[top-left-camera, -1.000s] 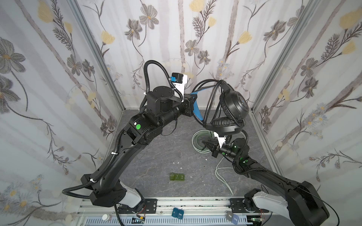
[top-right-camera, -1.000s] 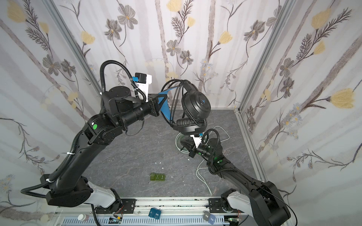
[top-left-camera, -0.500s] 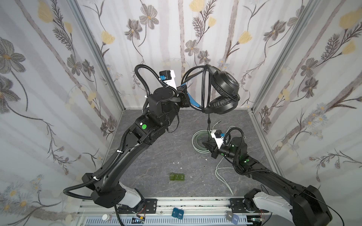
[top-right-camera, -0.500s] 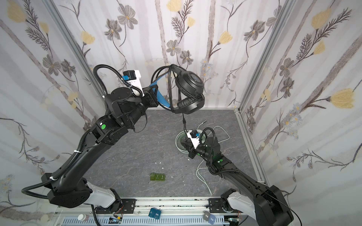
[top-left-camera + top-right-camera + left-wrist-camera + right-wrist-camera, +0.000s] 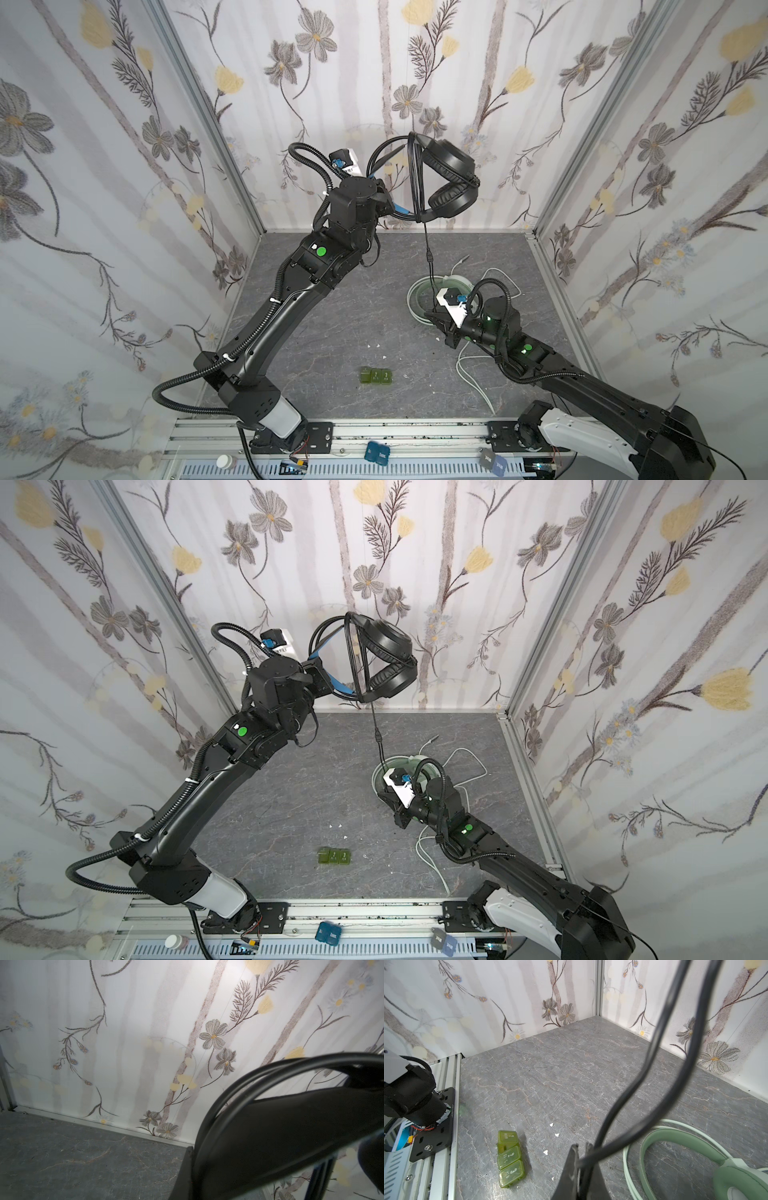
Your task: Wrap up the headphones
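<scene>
The black headphones [image 5: 451, 174] [image 5: 384, 654] hang high near the back wall. My left gripper [image 5: 392, 204] [image 5: 328, 680] is shut on their blue-lined headband [image 5: 280, 1126]. Several turns of black cable [image 5: 239, 1084] lie across the headband and ear cups. One strand of the cable [image 5: 428, 253] [image 5: 376, 733] [image 5: 633, 1095] drops to my right gripper [image 5: 430, 313] [image 5: 384, 796] [image 5: 581, 1147], which is shut on it low over the floor. The mint-green headphones [image 5: 415, 291] [image 5: 376, 777] [image 5: 675, 1142] lie on the floor beside that gripper, partly hidden by the right arm. Their pale cable [image 5: 469, 378] [image 5: 428, 858] trails toward the front.
A green three-part pill box [image 5: 376, 376] [image 5: 334, 856] [image 5: 509, 1159] lies on the grey floor near the front, with white crumbs [image 5: 376, 345] close by. Flowered walls enclose three sides. An aluminium rail [image 5: 415, 432] runs along the front edge.
My left arm has swung the black headphones back toward the rear wall, away from my right gripper. The black cable between them now runs longer. My right gripper stays low, still gripping.
</scene>
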Controlling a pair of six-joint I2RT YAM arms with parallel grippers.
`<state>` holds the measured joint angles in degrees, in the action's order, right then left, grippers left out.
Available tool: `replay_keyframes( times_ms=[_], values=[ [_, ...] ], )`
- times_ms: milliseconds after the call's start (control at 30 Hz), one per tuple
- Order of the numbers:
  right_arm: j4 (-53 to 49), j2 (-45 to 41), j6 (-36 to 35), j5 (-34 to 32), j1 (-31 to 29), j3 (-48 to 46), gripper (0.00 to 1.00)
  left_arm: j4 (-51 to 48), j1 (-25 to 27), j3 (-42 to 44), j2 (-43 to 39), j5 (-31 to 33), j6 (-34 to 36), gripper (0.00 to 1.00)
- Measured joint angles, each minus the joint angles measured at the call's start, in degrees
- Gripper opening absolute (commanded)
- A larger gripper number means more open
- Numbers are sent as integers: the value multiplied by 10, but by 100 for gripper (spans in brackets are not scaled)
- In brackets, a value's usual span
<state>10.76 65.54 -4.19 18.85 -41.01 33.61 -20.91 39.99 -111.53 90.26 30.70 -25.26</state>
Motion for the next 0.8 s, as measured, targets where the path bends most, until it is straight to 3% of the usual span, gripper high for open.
replay_keyframes(
  times_ms=[467, 800],
  values=[
    [-77, -31, -75, -59, -123, 43, 0, -55, -45, 17, 61, 24, -26, 0],
    [-173, -21, -123, -73, -131, 171, 0, -48, -26, 106, 62, 60, 74, 0]
  ],
)
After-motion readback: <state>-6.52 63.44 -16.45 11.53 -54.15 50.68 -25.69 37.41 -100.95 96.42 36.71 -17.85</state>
